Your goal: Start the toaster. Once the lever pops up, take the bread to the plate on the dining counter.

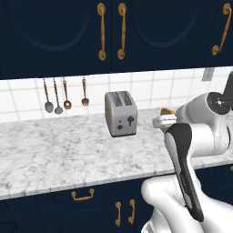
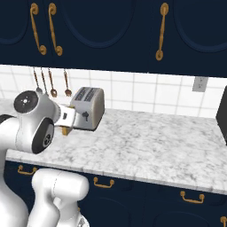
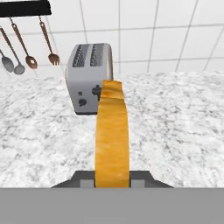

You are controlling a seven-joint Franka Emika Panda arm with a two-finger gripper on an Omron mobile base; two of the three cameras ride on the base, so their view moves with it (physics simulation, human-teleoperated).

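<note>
The golden-brown bread [image 3: 112,135] stands edge-on between my fingertips, and my gripper [image 3: 112,178] is shut on it. A bit of the bread [image 1: 168,110] peeks above the hand in the left base view. The silver toaster [image 1: 120,113] stands upright on the marble counter [image 1: 54,154] by the tiled wall, its slots empty. It lies a short way ahead of the held slice and slightly to its left. The bread's top partly covers the dark lever [image 3: 96,91] on the toaster's front face. The plate and the dining counter are out of view.
Several utensils [image 1: 63,95] hang on the tiled wall left of the toaster. Navy cabinets with gold handles [image 1: 111,32] hang low over the counter. A wall socket [image 2: 200,84] sits to the right, with a dark object [image 2: 222,116] at the counter's far right edge.
</note>
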